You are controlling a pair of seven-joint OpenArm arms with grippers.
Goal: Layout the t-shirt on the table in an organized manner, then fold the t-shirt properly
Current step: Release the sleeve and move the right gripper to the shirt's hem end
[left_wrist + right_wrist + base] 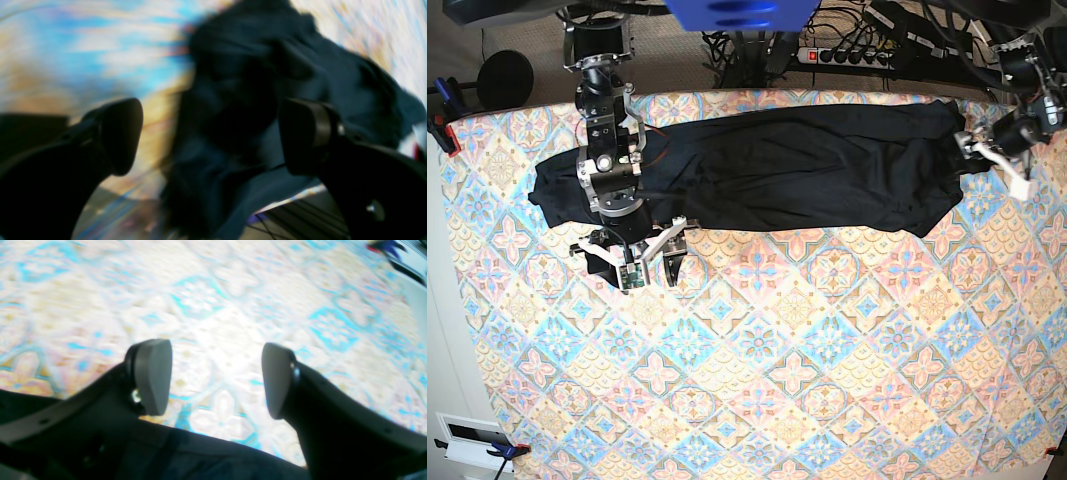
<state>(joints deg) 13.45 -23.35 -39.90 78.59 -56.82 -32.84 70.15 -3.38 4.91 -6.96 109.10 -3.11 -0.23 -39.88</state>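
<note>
Right gripper (639, 262) at about 9 o'clock in the base view, fingers (151, 376) spread wide over bare patterned table (757, 370), pinching nothing, black fabric just behind them at the wrist view's lower edge. Left gripper (210, 136) at about 2 o'clock by the table's far corner, fingers (121, 133) likewise parted with nothing gripped, blurred dark cloth beyond them. T-shirt (797, 165) stretched in a long band across the far side, from 10 to 2 o'clock, rumpled at both ends.

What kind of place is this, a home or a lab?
Likely a robotics lab or test bench: a table under patterned cloth, clamped at its corners, a power strip and tangled cables behind it, and two mounted arms working a black t-shirt.
</note>
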